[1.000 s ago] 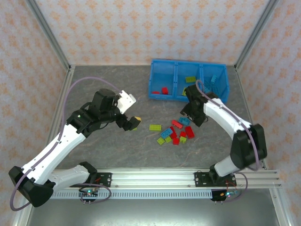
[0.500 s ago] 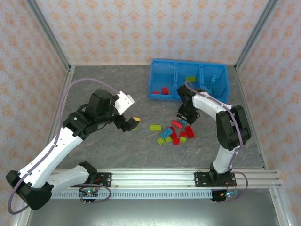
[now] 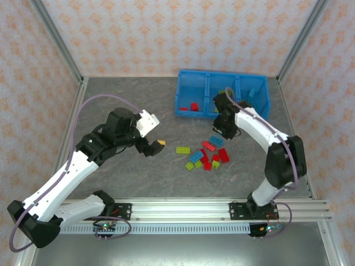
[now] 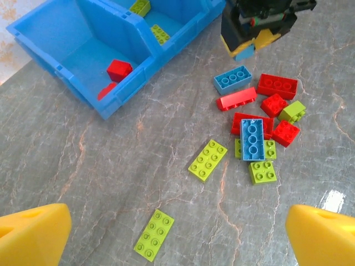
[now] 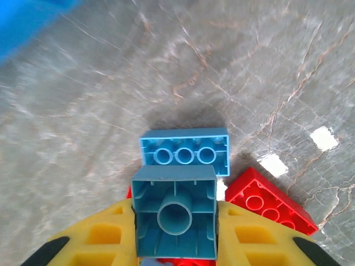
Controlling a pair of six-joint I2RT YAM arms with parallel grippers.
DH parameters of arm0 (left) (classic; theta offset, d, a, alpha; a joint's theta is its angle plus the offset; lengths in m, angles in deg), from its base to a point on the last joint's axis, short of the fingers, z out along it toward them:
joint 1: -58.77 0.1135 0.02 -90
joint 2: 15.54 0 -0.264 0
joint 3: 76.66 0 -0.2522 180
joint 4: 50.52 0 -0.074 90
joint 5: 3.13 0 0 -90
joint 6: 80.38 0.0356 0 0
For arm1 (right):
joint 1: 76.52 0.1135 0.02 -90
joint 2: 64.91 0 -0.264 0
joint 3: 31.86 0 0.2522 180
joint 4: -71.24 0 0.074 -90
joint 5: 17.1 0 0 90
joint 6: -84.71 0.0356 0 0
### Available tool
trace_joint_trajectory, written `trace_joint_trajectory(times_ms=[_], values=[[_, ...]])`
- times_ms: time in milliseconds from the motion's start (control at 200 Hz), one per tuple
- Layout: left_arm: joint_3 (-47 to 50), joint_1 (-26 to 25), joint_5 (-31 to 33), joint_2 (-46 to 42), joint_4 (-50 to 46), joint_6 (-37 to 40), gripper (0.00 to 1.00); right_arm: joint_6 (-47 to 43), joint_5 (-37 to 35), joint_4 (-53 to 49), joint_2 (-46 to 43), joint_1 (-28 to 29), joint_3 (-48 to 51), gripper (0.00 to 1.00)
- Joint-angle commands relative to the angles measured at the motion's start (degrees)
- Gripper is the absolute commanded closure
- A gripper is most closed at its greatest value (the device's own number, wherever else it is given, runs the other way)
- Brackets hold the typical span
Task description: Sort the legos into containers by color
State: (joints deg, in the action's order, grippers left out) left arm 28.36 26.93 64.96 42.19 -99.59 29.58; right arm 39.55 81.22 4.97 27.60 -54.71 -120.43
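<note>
Pinches a blue brick [image 5: 175, 210] in right pincer [image 5: 175, 238] above the brick pile [image 4: 255, 133] beside the bin [image 4: 133, 86]; holds left pincer [image 4: 177, 235] spread.

In the left wrist view the lower edge cuts the left pincer [image 4: 177, 237], leaving two yellow fingertips [image 4: 33, 235] in the corners. The bin [image 4: 61, 33] runs off the top, its far compartment out of frame. The right pincer [image 4: 252, 47] is clipped there too, and the light blue brick [image 4: 244, 54] it grips is a mere sliver. A long blue brick [image 4: 252, 138] covers part of a red brick [image 4: 236, 124] and a green brick [image 4: 269, 149]. In the right wrist view the held brick hides most of another red brick [image 5: 128, 193]. The fingers [image 5: 105, 238] run off the bottom, and the bin corner is a blur. From overhead, the right arm [image 3: 249, 119] hides part of the bin's right compartment.
</note>
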Motion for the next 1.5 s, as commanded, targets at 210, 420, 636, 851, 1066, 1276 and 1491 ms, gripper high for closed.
trace_joint_trajectory(times_ms=[210, 420, 636, 851, 1066, 1276, 1491], values=[[0.5, -1.7, 0.2, -1.3, 3.9, 1.3, 0.0, 3.0, -9.0, 5.1, -4.8, -15.0, -4.9, 0.78], [0.4, -1.7, 1.6, -2.3, 3.0, 2.6, 0.0, -0.6, -4.2, 5.1, 12.6, -23.9, -20.5, 0.75], [-1.1, -1.6, 2.2, -1.3, 3.4, 2.4, 0.0, -4.5, -4.3, -5.1, 27.5, -25.1, -42.8, 0.48], [-1.2, -1.6, 2.8, 0.3, 4.7, 0.7, 0.0, -5.0, -3.0, -0.8, 17.2, -24.5, -29.1, 0.37], [-2.5, -1.7, 1.0, 4.0, 6.5, -2.6, 0.0, -11.3, -3.3, 1.8, -4.5, -18.5, -5.7, 0.32], [-3.1, -1.7, 0.4, 6.1, 6.4, -4.0, 0.0, -12.0, -3.0, -1.1, -18.6, -4.5, 10.9, 0.29], [-4.0, -2.6, 0.2, 8.3, 7.2, -3.7, 0.0, -15.2, -1.9, -3.3, -14.7, 1.9, 17.2, 0.21]])
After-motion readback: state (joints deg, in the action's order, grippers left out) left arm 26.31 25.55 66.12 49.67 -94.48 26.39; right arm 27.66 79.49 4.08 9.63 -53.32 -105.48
